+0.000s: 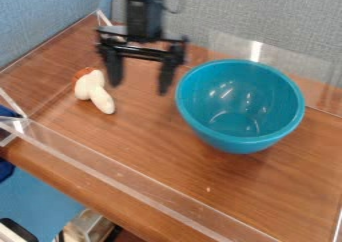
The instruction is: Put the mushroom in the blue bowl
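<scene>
The mushroom (pixel 95 91) lies on its side on the wooden table at the left, cream-white with a reddish-orange patch at its far end. The blue bowl (pixel 241 106) stands upright at the right, teal and glossy, with nothing inside it. My gripper (pixel 139 78) hangs between the two, just right of the mushroom and left of the bowl's rim. Its two black fingers (pixel 115 70) point down and stand wide apart, open, with nothing between them. The left finger is close to the mushroom without touching it.
A low clear acrylic wall (pixel 120 166) runs around the wooden table (pixel 160 156). A clear triangular bracket (pixel 110 21) stands at the back left corner. A blue wall is behind. A blue object (pixel 8 116) pokes in at the left edge.
</scene>
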Available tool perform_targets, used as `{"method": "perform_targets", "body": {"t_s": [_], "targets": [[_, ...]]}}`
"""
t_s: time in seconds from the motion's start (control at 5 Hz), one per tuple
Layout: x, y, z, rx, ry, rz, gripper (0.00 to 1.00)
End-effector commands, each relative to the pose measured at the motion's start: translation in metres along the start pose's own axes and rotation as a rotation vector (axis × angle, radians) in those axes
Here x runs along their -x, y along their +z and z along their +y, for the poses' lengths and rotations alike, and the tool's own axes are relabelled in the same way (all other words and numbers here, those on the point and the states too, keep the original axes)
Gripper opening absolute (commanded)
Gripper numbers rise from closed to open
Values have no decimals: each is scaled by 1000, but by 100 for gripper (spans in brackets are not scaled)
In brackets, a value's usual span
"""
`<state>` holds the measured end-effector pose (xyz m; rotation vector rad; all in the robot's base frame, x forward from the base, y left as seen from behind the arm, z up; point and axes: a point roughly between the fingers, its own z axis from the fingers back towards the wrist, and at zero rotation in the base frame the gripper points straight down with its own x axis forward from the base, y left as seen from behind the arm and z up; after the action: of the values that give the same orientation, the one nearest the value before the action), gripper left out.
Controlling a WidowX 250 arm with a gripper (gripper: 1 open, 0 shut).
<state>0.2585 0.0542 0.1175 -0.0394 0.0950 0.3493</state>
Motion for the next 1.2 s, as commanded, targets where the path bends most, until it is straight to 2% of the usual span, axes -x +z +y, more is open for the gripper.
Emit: {"method": "perform_targets", "body": {"t_s": [0.0,0.4,0.6,1.0], "targets": [[0,9,19,29,108,-80,100],[-8,-13,33,65,390,-153,100],[-18,-18,42,71,469,-174,100],[-45,-32,62,51,582,-197,100]]}}
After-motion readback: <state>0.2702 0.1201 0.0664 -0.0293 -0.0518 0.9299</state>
